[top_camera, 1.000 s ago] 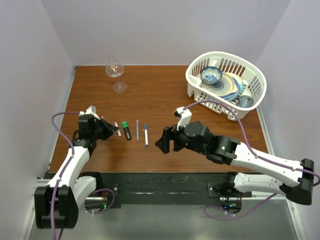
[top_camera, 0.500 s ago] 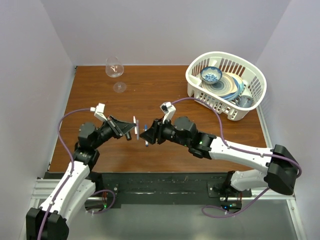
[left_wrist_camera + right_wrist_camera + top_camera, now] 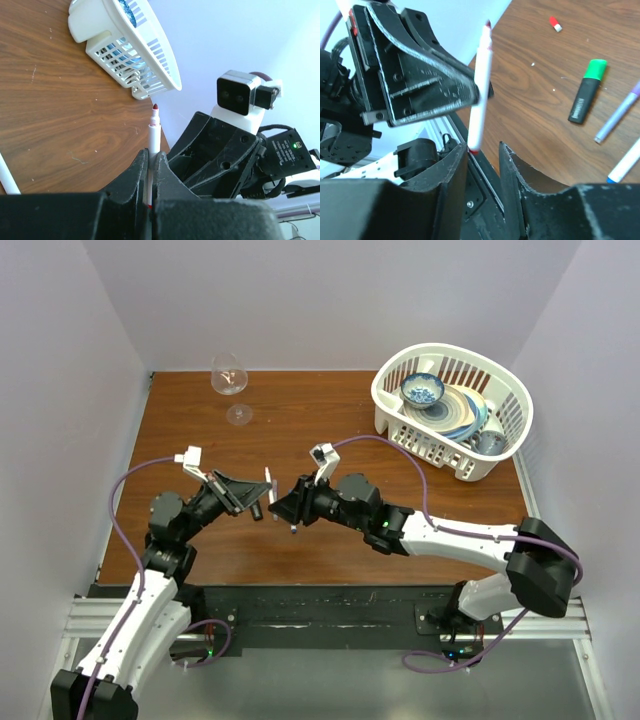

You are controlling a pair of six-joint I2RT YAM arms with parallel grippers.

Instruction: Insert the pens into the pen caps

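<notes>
White red-tipped pen (image 3: 268, 484), held clear of the table (image 3: 330, 430) for my second arm
From above, I've got it pinched in the left claw (image 3: 262, 491), well left of the basket (image 3: 385, 400). I'd judge it's raised so the right claw (image 3: 290, 505) can reach its tail, and its long axis runs near-to-far. Left wrist: fingers (image 3: 140, 172) are pressed onto the barrel, red tip aimed toward the basket's side. Right wrist: tip up, tail sitting between my right claw's fingers (image 3: 451, 169), which stand part-spread, wider than the barrel, not yet clamping it.
</notes>
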